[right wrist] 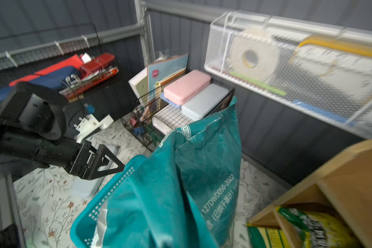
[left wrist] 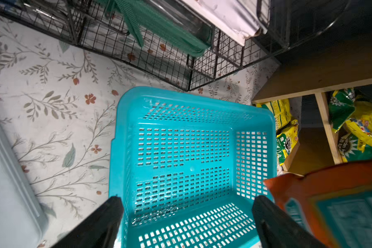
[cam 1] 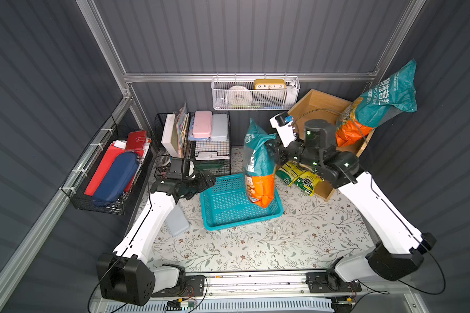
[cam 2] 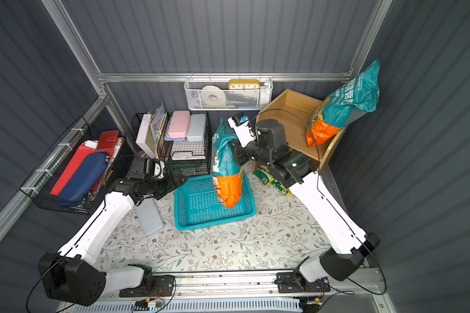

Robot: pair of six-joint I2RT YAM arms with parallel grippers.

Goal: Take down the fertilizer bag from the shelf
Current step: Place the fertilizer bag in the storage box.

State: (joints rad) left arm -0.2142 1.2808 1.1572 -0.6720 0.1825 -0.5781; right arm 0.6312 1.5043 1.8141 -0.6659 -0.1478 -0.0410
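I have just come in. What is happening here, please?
The right gripper is shut on the upper part of a teal and orange fertilizer bag. It holds the bag upright, with the orange end hanging above the teal basket. The bag does not rest on the basket floor. A second bag of the same kind lies on top of the wooden shelf. The left gripper is open and holds nothing, close to the basket's rim.

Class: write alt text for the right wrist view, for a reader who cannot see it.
A teal fertilizer bag hangs over a teal plastic basket, filling the foreground. The left pincer hovers open beside it; a wooden shelf holding yellow-green bags stands opposite.
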